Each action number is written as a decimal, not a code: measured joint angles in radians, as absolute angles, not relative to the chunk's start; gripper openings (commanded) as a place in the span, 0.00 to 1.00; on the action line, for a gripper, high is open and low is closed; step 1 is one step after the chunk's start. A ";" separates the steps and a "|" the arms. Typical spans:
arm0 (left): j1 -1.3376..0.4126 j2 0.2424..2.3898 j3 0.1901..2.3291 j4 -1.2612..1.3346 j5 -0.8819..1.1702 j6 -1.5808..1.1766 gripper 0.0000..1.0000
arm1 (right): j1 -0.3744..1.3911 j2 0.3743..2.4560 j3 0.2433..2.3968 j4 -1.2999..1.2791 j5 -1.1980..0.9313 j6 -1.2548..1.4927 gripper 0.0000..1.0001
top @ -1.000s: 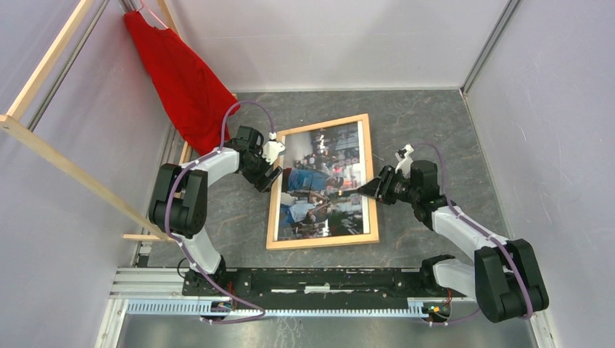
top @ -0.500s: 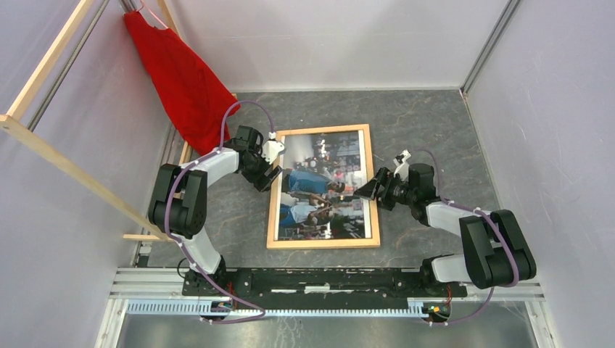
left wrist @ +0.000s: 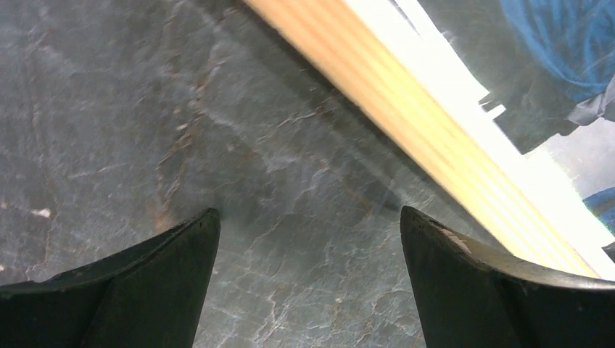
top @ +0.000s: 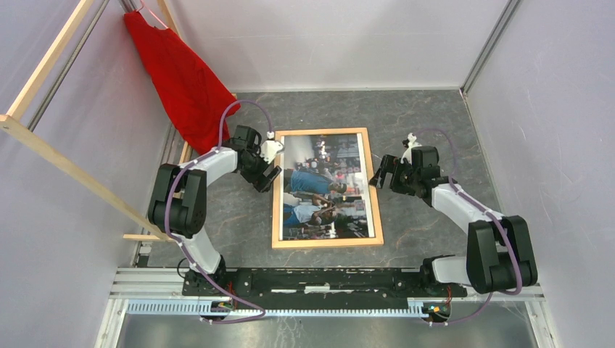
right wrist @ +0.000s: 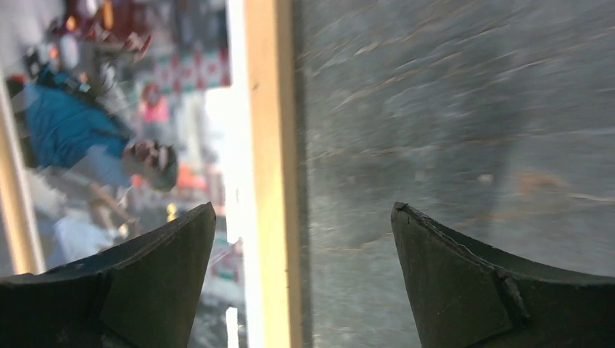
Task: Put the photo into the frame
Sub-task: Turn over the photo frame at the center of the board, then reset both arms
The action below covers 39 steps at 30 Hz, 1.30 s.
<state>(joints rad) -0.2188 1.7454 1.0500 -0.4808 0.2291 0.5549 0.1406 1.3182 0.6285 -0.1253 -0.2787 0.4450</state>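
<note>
A: Grey stone-pattern tabletop (top: 435,116): where is the frame (top: 328,242)?
B: Flat at centre, between both arms. The photo (top: 328,185) lies inside it, face up.
A: Finger state?
B: Both spread, empty: left fingers (left wrist: 145,290) just outside the left rail; right fingers (right wrist: 138,283) over the right rail. Red cloth (top: 181,80) hangs far left.

Open table (top: 435,123) right of frame (top: 326,244); red cloth (top: 185,83) crowds far-left.
</note>
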 measured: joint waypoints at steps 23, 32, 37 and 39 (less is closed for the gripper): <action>0.062 1.512 0.361 0.711 0.269 0.059 1.00 | 0.116 1.121 0.073 0.532 0.842 0.244 0.98; 0.054 1.532 0.116 1.193 0.262 0.058 1.00 | 0.116 1.168 0.010 1.106 0.822 0.120 0.98; 0.043 1.536 0.127 1.269 0.254 0.058 1.00 | 0.116 1.190 0.010 1.273 0.805 0.091 0.98; 0.036 1.536 0.149 1.256 0.240 0.058 1.00 | 0.115 1.215 0.010 1.287 0.751 0.057 0.98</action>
<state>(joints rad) 0.0360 1.5360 0.1490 1.2560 0.2398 0.0578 0.1154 1.2148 0.0105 1.2869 0.7513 0.0574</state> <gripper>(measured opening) 0.996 0.982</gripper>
